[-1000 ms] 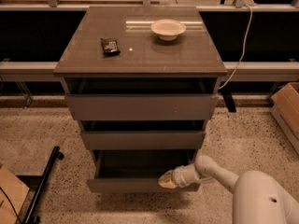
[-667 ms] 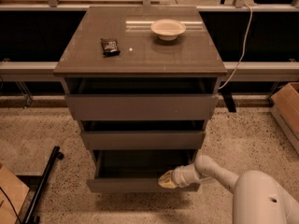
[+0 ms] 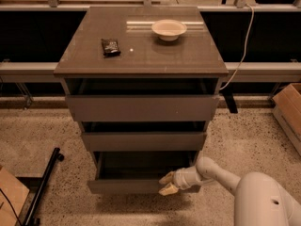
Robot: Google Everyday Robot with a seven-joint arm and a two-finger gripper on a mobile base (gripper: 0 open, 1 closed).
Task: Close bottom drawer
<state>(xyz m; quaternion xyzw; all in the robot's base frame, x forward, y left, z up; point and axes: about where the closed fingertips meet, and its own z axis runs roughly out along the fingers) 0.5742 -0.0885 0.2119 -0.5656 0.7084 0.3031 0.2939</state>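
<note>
1. Two fingers (image 3: 165, 178) of the gripper (image 3: 168, 183) are spread apart against the bottom drawer (image 3: 127, 186) front, right of centre.
2. Three drawers stand open, the lowest sticking out furthest.
3. One bowl (image 3: 169, 29) and one dark packet (image 3: 110, 47) sit on top.

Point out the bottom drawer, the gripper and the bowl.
bottom drawer (image 3: 127, 186): camera view, on its flat front, left of centre.
gripper (image 3: 167, 183): camera view, on its tan tip, at the drawer front's right part.
bowl (image 3: 169, 35): camera view, on its near outer wall.
</note>
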